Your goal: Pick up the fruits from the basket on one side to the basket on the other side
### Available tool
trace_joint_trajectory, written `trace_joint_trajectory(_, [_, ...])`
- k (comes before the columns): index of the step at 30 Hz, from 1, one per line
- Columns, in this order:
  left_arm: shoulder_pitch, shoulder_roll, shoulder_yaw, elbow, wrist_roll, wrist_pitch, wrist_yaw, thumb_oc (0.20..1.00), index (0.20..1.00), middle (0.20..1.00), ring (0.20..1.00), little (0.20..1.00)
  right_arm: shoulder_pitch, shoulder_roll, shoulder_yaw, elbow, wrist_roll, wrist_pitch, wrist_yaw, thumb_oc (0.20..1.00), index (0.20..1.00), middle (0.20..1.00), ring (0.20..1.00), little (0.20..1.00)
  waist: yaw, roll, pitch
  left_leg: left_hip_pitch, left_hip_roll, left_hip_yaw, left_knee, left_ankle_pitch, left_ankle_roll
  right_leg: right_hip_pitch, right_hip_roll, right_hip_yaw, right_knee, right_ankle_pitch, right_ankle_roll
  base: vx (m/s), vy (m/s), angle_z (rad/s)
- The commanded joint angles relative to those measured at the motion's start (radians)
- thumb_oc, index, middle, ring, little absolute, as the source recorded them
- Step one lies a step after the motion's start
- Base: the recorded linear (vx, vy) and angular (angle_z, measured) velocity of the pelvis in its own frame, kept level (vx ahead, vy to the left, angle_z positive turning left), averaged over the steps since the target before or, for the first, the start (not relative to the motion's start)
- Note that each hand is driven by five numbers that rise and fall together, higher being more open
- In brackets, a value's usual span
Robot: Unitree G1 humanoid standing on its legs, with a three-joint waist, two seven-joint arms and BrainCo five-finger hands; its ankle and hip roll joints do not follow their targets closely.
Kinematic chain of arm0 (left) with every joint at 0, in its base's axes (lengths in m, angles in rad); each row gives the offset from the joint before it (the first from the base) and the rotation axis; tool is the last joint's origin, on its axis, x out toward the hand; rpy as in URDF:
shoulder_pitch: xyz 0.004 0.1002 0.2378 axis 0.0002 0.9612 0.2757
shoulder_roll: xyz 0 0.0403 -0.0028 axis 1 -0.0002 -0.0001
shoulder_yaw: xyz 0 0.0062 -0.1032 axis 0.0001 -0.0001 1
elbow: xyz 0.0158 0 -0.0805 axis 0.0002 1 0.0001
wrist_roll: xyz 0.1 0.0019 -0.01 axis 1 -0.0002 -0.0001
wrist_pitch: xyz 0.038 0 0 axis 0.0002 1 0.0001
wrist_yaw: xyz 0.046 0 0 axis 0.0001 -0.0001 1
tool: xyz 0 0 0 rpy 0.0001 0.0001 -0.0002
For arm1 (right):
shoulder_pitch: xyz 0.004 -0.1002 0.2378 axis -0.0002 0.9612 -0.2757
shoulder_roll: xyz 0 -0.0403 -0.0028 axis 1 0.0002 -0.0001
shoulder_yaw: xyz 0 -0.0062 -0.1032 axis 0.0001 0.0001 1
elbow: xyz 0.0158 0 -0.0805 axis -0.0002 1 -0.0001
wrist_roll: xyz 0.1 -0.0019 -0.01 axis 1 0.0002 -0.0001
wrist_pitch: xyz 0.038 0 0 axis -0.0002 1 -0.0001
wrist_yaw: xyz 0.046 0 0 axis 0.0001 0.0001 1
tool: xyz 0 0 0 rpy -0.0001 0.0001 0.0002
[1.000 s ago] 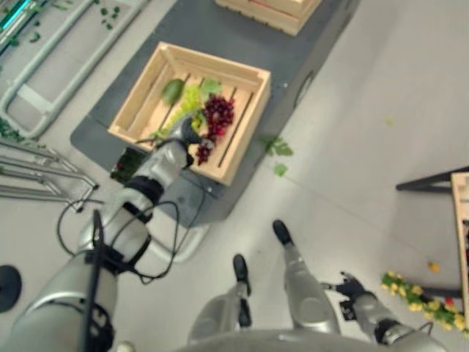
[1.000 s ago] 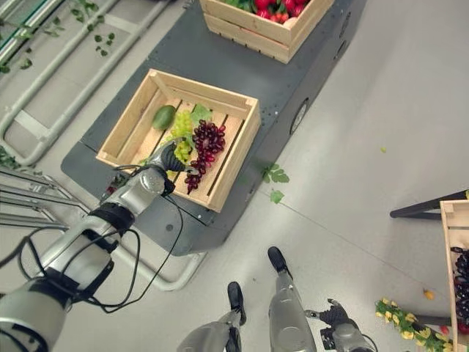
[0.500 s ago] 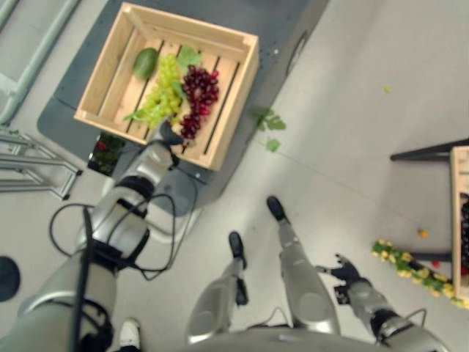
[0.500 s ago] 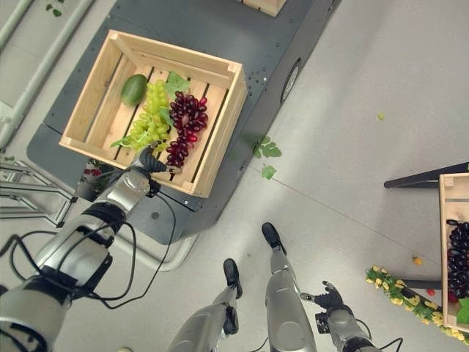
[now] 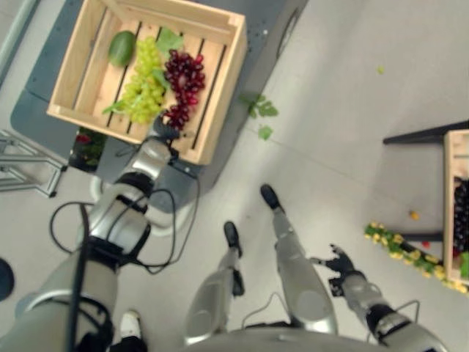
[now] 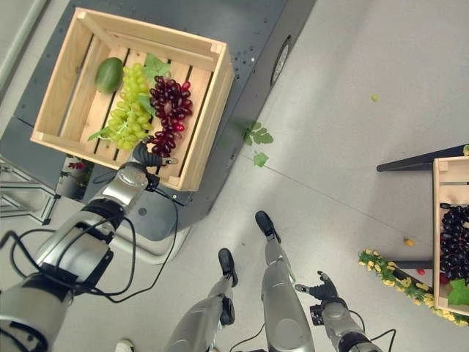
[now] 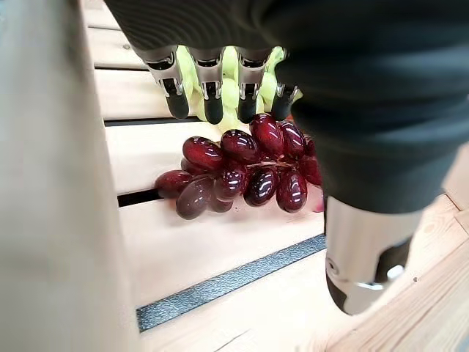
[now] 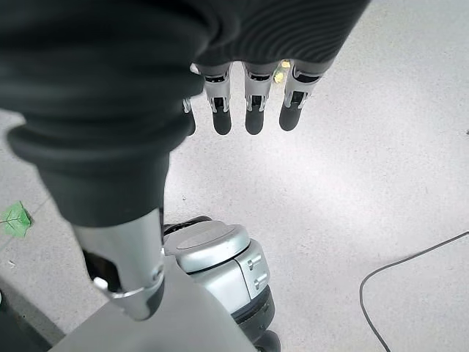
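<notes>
The dark red grapes (image 6: 167, 111) lie inside the wooden crate (image 6: 207, 117) on its slatted floor, toward the wall that faces the open floor. Just beside them, touching along one side, lies a bunch of green grapes (image 6: 126, 103) with a green leaf (image 6: 153, 66) at its far end. A green mango (image 6: 108, 74) sits in the crate beyond the green grapes, near the far corner and apart from the red bunch.

The left hand (image 6: 149, 153) reaches over the crate's near wall, right at the lower tip of the red bunch. In the left wrist view its fingers (image 7: 212, 92) are straight and spread above the red grapes (image 7: 242, 167), with the thumb (image 7: 364, 257) held apart on the other side; nothing is clasped, and the grapes rest on the slats.

The crate stands on a dark grey platform (image 6: 242, 29). On the pale floor beside the crate's outer wall lie a few loose green leaves (image 6: 256, 136).

Well apart from the crate, across the floor, a second wooden crate (image 6: 438, 235) holds a heap of dark grapes (image 6: 456, 242) and a green leaf. A strand of yellow flowers (image 6: 392, 271) lies on the floor beside it.

The right hand (image 6: 319, 291) hangs low over the floor, far from the first crate, fingers straight and empty in the right wrist view.
</notes>
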State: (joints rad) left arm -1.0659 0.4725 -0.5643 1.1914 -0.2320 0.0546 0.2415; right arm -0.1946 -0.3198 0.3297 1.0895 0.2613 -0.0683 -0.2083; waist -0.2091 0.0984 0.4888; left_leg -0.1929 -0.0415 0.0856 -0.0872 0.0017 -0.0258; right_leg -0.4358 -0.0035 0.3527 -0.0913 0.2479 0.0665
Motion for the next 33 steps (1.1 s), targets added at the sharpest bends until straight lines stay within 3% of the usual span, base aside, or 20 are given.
trace_joint_trajectory(1, [-0.125,0.008,0.017,0.053,-0.031,-0.028,0.019,1.0,1.0,1.0,1.0,1.0,0.019,-0.007,0.039,-0.021,0.029,-0.021,-0.02,1.0,1.0,1.0,1.0,1.0,-0.017,-0.011,0.004,-0.139,-0.003,-0.038,0.036,0.055,-0.016,0.027,-0.008,-0.009,0.008,-0.111,0.088,0.0,0.0,0.0])
trace_joint_trajectory(18, [-0.176,-0.011,0.03,0.079,-0.059,-0.033,0.079,1.0,1.0,1.0,1.0,1.0,0.047,-0.006,0.048,-0.121,0.043,-0.057,-0.066,1.0,1.0,1.0,1.0,1.0,-0.064,-0.027,0.031,-0.167,0.008,0.042,0.042,0.027,-0.009,-0.041,0.028,0.05,0.024,-0.108,0.089,0.02,0.02,-0.15])
trace_joint_trajectory(23, [-0.178,-0.02,0.007,0.092,0.012,-0.012,0.096,1.0,1.0,1.0,1.0,1.0,0.041,-0.002,0.055,-0.119,0.051,-0.067,-0.073,1.0,1.0,1.0,1.0,1.0,-0.069,-0.033,0.031,-0.172,0.013,0.053,0.041,0.026,-0.009,-0.05,0.035,0.059,0.024,-0.104,0.09,0.01,0.003,-0.08])
trace_joint_trajectory(24, [-0.19,-0.024,-0.041,0.106,0.123,0.006,0.106,1.0,1.0,1.0,1.0,1.0,0.041,-0.001,0.06,-0.121,0.058,-0.079,-0.078,1.0,1.0,1.0,1.0,1.0,-0.071,-0.039,0.031,-0.173,0.017,0.059,0.042,0.026,-0.011,-0.055,0.037,0.061,0.025,-0.103,0.09,0.0,0.0,0.0])
trace_joint_trajectory(25, [-0.191,-0.03,-0.05,0.11,0.152,0.014,0.115,0.536,0.536,0.536,0.536,0.536,0.042,0.0,0.062,-0.125,0.061,-0.085,-0.08,1.0,1.0,1.0,1.0,1.0,-0.071,-0.042,0.031,-0.174,0.017,0.06,0.044,0.025,-0.012,-0.055,0.039,0.062,0.025,-0.103,0.089,0.0,0.0,0.0])
trace_joint_trajectory(26, [-0.192,-0.037,-0.057,0.112,0.178,0.02,0.122,0.2,0.2,0.2,0.2,0.2,0.042,-0.001,0.063,-0.13,0.064,-0.091,-0.082,1.0,1.0,1.0,1.0,1.0,-0.071,-0.044,0.031,-0.175,0.018,0.06,0.044,0.025,-0.012,-0.057,0.04,0.062,0.026,-0.102,0.089,0.0,0.0,0.0])
trace_joint_trajectory(33, [-0.147,-0.083,-0.029,0.113,0.201,0.026,0.137,0.2,0.2,0.2,0.2,0.2,0.049,-0.007,0.062,-0.149,0.067,-0.107,-0.1,1.0,1.0,1.0,1.0,1.0,-0.067,-0.054,0.031,-0.19,0.019,0.058,0.051,0.031,-0.017,-0.062,0.042,0.053,0.023,-0.097,0.086,-0.01,-0.027,-0.04])
